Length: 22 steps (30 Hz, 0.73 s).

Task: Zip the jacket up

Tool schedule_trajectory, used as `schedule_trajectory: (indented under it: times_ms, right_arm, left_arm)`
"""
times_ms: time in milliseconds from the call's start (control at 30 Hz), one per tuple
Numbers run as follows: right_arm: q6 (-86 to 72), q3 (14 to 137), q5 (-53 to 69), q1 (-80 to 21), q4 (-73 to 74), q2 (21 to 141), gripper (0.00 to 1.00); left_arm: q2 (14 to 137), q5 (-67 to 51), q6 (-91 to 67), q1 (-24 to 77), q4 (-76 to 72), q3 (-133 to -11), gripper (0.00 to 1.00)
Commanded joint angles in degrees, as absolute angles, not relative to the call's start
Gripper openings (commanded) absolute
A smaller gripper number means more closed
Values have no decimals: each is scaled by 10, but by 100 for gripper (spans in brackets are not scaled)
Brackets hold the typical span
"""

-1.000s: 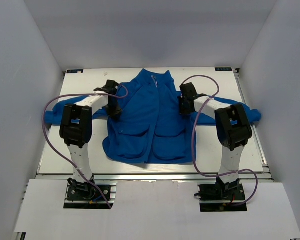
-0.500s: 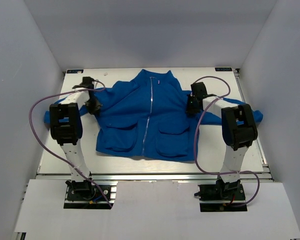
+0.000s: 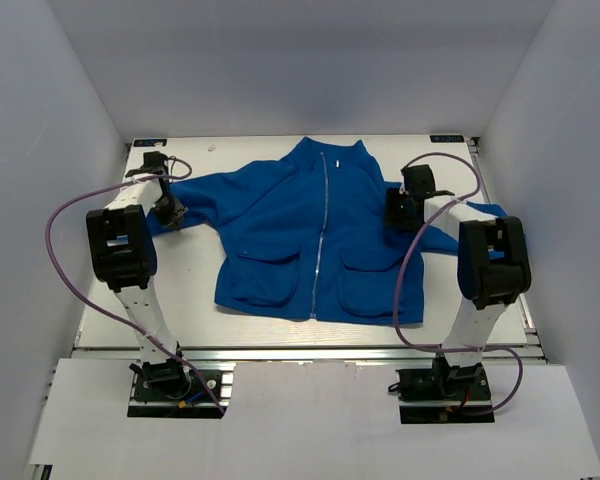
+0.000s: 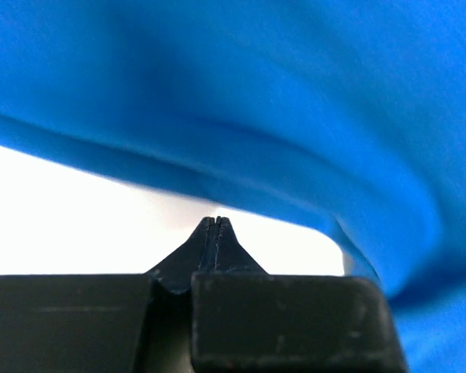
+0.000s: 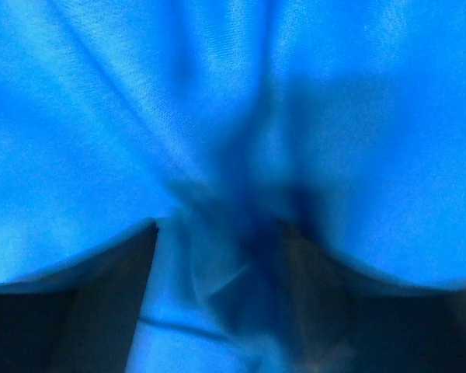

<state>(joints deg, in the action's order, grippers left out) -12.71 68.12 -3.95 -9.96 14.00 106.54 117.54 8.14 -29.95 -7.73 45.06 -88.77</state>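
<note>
My left gripper (image 4: 216,225) is clenched on nothing, tips meeting just short of the blue sleeve's edge. My right gripper (image 5: 221,233) has its jaws spread, with fleece bunched loosely between them. I reckon this is the let-go, so I'd lift straight up and drag nothing. The jacket (image 3: 280,225) lies flat on the table (image 3: 180,295) between my arms, its zipper (image 3: 320,235) running collar to hem.

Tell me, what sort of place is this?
Probably a robot test booth in a lab: plain white walls box in a table, a left arm and right arm are bolted at its near edge, and a blue jacket lies spread between them.
</note>
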Motion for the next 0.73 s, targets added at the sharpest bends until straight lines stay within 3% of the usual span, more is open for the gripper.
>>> schedule_trajectory:
  times_ms: [0,33,100,200,533,700]
  right_arm:
    - [-101,682,-13,-97,160,1006,78]
    - [-102,682,-11,-97,161,982,89]
    - [-105,682,-4,-97,168,953,89]
    - [-106,670,20,-98,173,886,89]
    - [-153,567,-58,-97,224,638,89]
    - [-165,526,-83,-97,243,580,90]
  left_arm:
    - [1096,55,-290,-76,457,-888,0]
    - [1086,54,-288,-76,460,-888,4]
    - [1042,44,-287,-76,465,-885,34]
    - [964,25,-285,-76,461,-872,98]
    - [751,-59,-271,-76,457,-768,98]
    - [732,-38,-266,-76,477,-762,98]
